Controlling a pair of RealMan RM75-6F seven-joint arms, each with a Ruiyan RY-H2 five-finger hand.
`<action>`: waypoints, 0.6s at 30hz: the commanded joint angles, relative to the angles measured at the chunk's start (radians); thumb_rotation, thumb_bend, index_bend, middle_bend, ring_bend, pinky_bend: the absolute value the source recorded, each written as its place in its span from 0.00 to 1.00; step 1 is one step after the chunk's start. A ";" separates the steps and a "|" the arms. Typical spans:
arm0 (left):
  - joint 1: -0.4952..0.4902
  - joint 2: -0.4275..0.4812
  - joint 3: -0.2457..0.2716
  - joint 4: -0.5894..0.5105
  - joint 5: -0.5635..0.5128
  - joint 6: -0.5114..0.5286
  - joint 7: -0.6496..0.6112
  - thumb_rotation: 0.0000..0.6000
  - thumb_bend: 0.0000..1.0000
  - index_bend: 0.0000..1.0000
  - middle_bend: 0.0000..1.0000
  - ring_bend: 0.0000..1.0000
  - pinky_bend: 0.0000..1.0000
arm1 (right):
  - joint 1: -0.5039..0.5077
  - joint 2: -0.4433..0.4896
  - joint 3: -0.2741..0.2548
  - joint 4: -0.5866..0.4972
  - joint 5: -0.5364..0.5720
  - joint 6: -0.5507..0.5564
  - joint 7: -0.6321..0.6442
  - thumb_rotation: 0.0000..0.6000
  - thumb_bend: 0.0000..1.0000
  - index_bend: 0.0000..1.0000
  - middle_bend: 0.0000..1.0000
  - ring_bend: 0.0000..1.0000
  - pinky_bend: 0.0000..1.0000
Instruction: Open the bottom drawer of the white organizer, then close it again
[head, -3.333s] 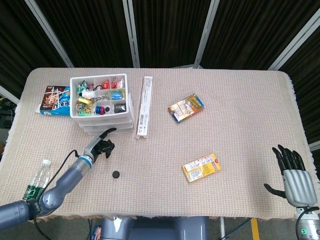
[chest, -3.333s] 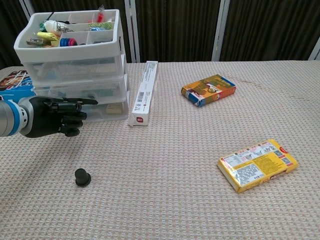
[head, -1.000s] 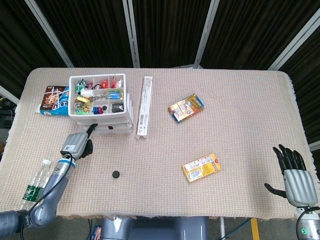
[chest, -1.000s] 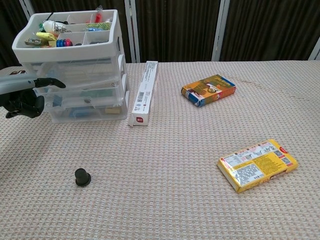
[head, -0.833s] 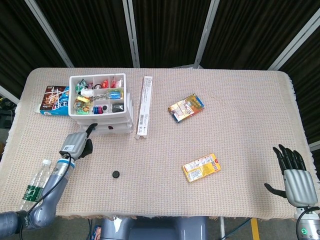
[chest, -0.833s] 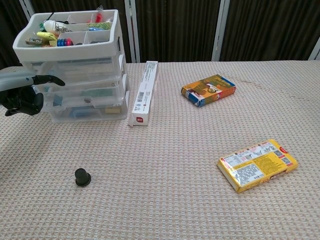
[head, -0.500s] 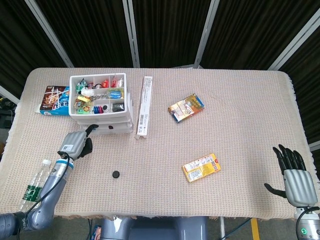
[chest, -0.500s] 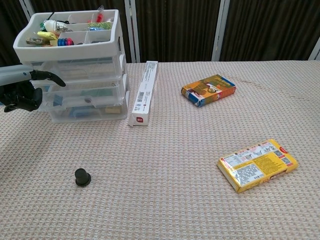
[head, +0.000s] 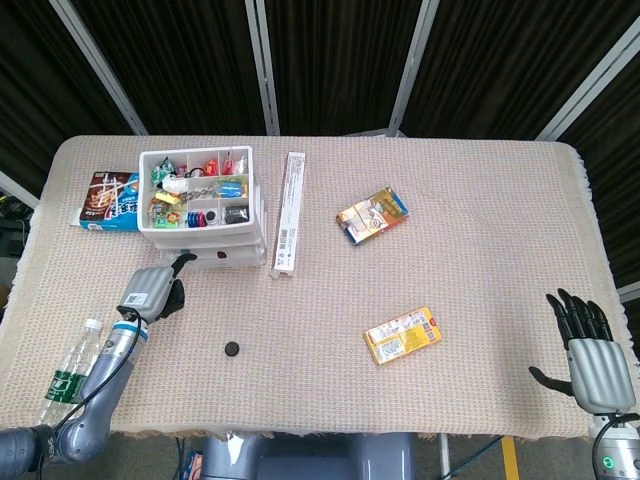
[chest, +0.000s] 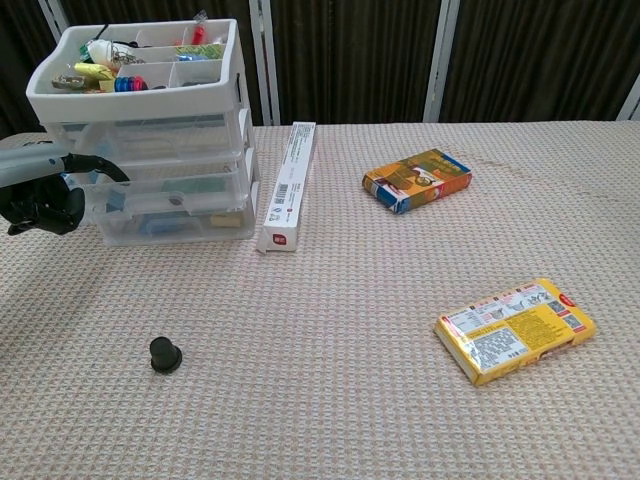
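Observation:
The white organizer (head: 198, 190) (chest: 150, 120) stands at the table's far left, its top tray full of small items. Its bottom drawer (chest: 175, 223) looks about flush with the drawers above. My left hand (head: 155, 288) (chest: 40, 197) hovers at the stack's front left corner, most fingers curled in and one finger reaching toward the drawer fronts. It holds nothing; whether that finger touches a drawer I cannot tell. My right hand (head: 590, 345) hovers over the near right table corner, fingers spread and empty; only the head view shows it.
A long white box (head: 288, 213) (chest: 288, 195) lies just right of the organizer. A black cap (head: 232, 348) (chest: 165, 353) sits in front of it. An orange box (head: 372, 215), a yellow packet (head: 402, 334), a snack bag (head: 110, 200) and a water bottle (head: 72, 370) lie around.
My left hand moved from in front of the bottom drawer to the organizer's front left corner, then only wavered there. The right hand stayed still.

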 joint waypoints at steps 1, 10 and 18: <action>-0.007 -0.006 -0.002 0.011 -0.023 -0.010 0.005 1.00 0.88 0.21 0.94 0.85 0.78 | 0.000 0.000 0.000 0.000 0.000 -0.001 0.000 1.00 0.00 0.04 0.00 0.00 0.00; -0.014 -0.002 0.003 -0.007 -0.044 -0.012 0.007 1.00 0.88 0.40 0.95 0.86 0.78 | 0.000 0.001 0.000 -0.001 0.002 -0.002 -0.001 1.00 0.00 0.04 0.00 0.00 0.00; 0.006 0.031 0.024 -0.065 0.015 0.002 -0.019 1.00 0.88 0.42 0.95 0.86 0.78 | 0.000 0.001 0.000 -0.002 0.003 -0.002 -0.002 1.00 0.00 0.04 0.00 0.00 0.00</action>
